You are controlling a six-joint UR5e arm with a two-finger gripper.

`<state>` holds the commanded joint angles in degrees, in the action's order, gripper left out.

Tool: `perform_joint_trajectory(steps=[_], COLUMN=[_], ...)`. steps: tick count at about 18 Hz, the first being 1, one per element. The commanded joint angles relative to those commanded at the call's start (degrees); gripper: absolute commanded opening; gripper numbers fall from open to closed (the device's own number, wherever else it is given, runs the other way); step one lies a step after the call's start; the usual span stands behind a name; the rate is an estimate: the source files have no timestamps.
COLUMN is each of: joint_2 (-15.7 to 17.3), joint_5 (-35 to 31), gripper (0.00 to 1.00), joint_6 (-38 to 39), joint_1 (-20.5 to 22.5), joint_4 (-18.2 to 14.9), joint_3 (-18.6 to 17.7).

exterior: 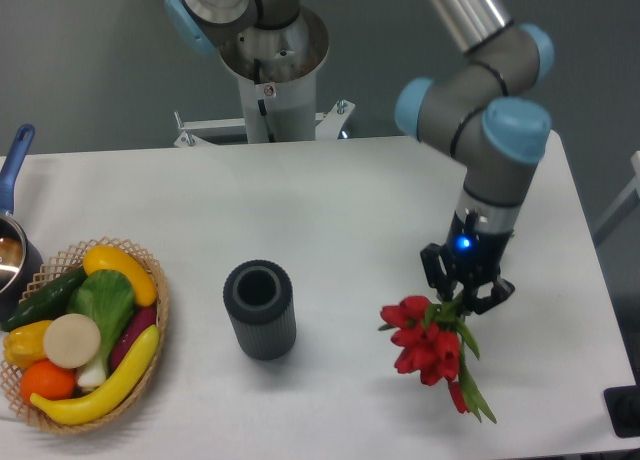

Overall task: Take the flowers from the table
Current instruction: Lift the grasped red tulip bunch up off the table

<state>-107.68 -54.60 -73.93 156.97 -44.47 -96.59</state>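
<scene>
Here, claw (464, 298) clamped on the flowers (428, 345) at the stems, red heads hanging down-left. Held over the desk (330, 210) at its near right, right of a dark ribbed cylinder (260, 309).
</scene>
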Motion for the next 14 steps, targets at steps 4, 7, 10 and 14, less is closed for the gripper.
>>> perform_joint_trajectory(steps=[4, 7, 10, 14], joint_2=[4.4, 6.34, 7.22, 8.45], joint_5=[11.06, 17.84, 23.99, 26.74], gripper=[0.28, 0.28, 0.28, 0.28], joint_6=[7.73, 11.07, 14.76, 15.65], joint_1=[0.18, 0.26, 1.75, 3.16], joint_4=[0.09, 0.18, 0.18, 0.35], joint_3=[-0.36, -0.36, -0.53, -2.29])
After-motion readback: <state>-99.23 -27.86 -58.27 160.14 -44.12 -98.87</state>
